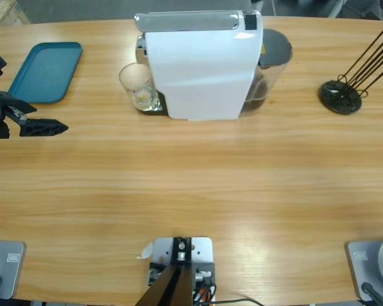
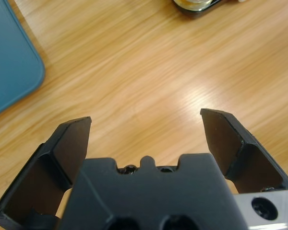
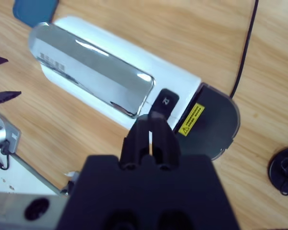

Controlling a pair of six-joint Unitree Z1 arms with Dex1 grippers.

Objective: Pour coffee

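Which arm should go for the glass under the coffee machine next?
Left, probably. The left gripper sits open near the tray, with bare table to the glass. The right gripper is shut, over the coffee machine.

Hidden and cut-off parts

The small clear drinking glass (image 1: 138,86) is partly hidden behind the white box-shaped coffee machine (image 1: 201,70); its contents cannot be told. The flat teal plastic tray (image 2: 9,67) is cut off by the left wrist view's edge.

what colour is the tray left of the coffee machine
Teal blue: the flat rounded-corner plastic tray shows best in the high view, lying bare near the table's far left.
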